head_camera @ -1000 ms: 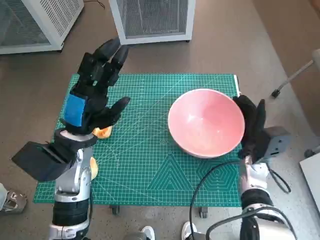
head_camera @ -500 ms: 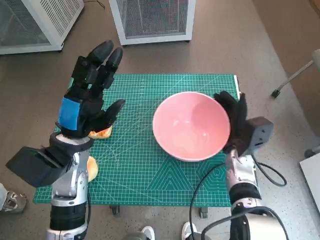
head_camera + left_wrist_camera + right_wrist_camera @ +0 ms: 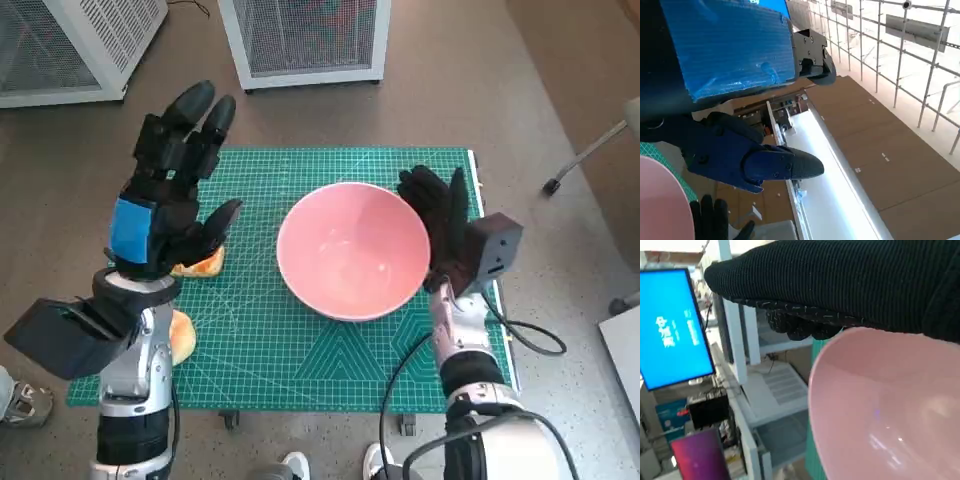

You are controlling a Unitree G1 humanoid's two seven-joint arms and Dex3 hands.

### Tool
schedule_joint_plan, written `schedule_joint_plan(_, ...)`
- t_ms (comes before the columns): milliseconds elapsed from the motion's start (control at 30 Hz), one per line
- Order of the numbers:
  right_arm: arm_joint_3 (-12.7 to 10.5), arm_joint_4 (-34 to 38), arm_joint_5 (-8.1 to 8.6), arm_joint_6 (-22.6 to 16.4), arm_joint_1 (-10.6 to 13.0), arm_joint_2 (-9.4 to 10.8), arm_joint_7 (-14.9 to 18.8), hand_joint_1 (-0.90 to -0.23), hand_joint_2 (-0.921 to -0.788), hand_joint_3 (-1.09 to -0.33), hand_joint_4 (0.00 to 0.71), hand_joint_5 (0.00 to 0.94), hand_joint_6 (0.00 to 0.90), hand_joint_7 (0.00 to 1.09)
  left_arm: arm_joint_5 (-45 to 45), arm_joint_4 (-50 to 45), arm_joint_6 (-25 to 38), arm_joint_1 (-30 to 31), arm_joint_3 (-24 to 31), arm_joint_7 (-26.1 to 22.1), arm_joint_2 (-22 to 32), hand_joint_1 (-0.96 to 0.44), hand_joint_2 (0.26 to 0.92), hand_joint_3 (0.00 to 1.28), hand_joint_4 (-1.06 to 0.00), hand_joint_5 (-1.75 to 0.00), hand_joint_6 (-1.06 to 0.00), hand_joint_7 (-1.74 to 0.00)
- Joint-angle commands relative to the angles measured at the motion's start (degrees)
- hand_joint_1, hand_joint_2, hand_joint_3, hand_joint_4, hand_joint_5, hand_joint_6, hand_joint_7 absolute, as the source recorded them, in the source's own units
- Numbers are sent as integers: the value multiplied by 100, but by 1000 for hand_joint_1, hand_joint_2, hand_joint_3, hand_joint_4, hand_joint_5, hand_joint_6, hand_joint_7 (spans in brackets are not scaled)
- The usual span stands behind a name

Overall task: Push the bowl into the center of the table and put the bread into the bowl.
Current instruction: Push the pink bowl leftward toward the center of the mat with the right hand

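Bowl (image 3: 352, 250) first: you have the pink one sitting near the middle of the green cutting mat (image 3: 300, 350), and nothing lies inside it. Your right hand (image 3: 440, 228), in its black glove, lies flat against the bowl's right outer wall with fingers extended and together, touching the rim, holding nothing. In the right wrist view the glove runs along the bowl's rim, and that is all you see of the contact.

Your left hand (image 3: 165, 200) hovers raised above the mat's left side, fingers spread apart and empty. Beneath it you can make out a piece of bread (image 3: 198, 264), orange-brown, on the mat just under the thumb; most of it is covered by the hand. A second rounded, orange-tinged thing (image 3: 181, 336) peeks out beside your left forearm, too hidden to identify.

Around the table you have brown floor, two white mesh-fronted cabinets (image 3: 305, 40) beyond the far edge, and shoes (image 3: 292, 467) at the near edge. The right wrist view shows a blue screen (image 3: 672, 327) and white shelving.
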Motion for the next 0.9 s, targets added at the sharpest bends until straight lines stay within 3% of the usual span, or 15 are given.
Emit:
schedule_joint_plan(33,-24,116,-17,222,-37,104,7,-605,-921,-712,188,1,341,40,-19,-129,6,125,49,35,50,-511,921,325,-286,-2,-121,-499)
schedule_joint_plan(500,-32,146,-35,484,-230,294,-46,-613,-921,-708,204,8,357,46,-166,-358,235,230,151,15,111,-513,921,324,-279,0,-111,-485)
schedule_joint_plan(900,109,145,-240,502,-305,325,-131,-613,-921,-705,213,8,341,35,-181,-411,315,266,173,33,118,-512,921,325,-277,0,-105,-484)
